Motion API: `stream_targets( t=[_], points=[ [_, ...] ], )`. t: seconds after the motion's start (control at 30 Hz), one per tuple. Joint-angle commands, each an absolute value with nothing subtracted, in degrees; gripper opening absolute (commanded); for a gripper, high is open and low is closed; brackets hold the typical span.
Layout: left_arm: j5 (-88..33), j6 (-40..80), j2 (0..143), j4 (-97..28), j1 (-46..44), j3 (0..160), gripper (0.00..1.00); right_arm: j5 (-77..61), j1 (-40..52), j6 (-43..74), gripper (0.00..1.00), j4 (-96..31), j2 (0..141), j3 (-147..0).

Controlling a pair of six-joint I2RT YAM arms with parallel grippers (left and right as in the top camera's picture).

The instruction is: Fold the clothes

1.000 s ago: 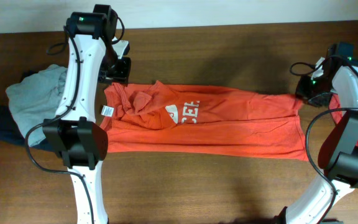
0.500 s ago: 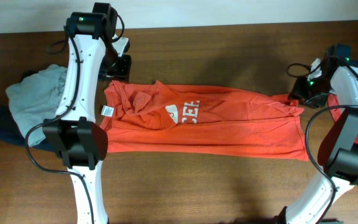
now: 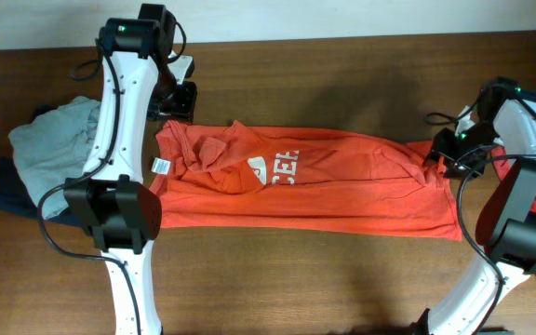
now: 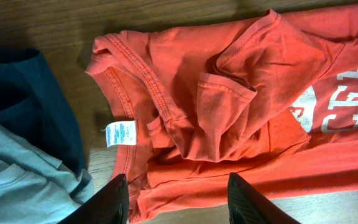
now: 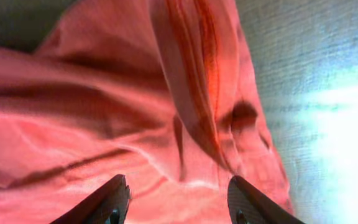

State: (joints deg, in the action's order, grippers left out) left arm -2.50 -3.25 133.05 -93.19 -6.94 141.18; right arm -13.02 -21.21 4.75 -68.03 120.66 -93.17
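On grainy brown tabletop (image 3: 342,279), rumpled orange shirt (image 3: 342,191), a long band; left hand (image 4: 176,190), right hand (image 5: 178,190) both half-open.

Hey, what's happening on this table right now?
Two robot arms are folding an orange T-shirt with white lettering, laid out as a long strip across the brown wooden table. The left gripper hovers open above the collar end; the right gripper is down at the bunched hem end, fingers apart. Grey and dark clothes lie piled beside the collar.
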Motion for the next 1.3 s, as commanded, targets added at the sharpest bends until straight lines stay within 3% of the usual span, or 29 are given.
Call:
stream_targets(
  t=[0.0, 0.27, 0.43, 0.83, 1.03, 1.27],
  points=[
    [-2.09, -3.57, 131.52, -93.01, -6.85, 141.05, 0.51, -12.99, -22.17, 5.10, 0.57, -70.76, 120.79, -94.17],
    [-2.11, -3.57, 131.52, -91.88, -6.85, 141.03, 0.52, -8.58, -22.13, 6.48, 0.61, -73.67, 120.81, -93.56],
    [-2.11, -3.55, 131.52, -90.87, -6.85, 141.03, 0.58, -9.21, -22.11, 10.68, 0.60, -70.15, 121.12, -89.95],
    [-2.11, -3.57, 131.52, -89.56, -6.85, 141.03, 0.60, -13.54, -22.15, 13.21, 0.40, -64.90, 121.14, -88.27],
    [-2.09, -3.57, 131.52, -89.36, -6.85, 141.03, 0.60, -12.99, -22.20, 13.98, 0.37, -64.69, 121.16, -88.29],
    [-2.11, -4.43, 131.52, -89.36, -6.85, 141.03, 0.61, -6.37, -22.20, 10.98, 0.50, -68.55, 121.14, -88.27]
  ],
)
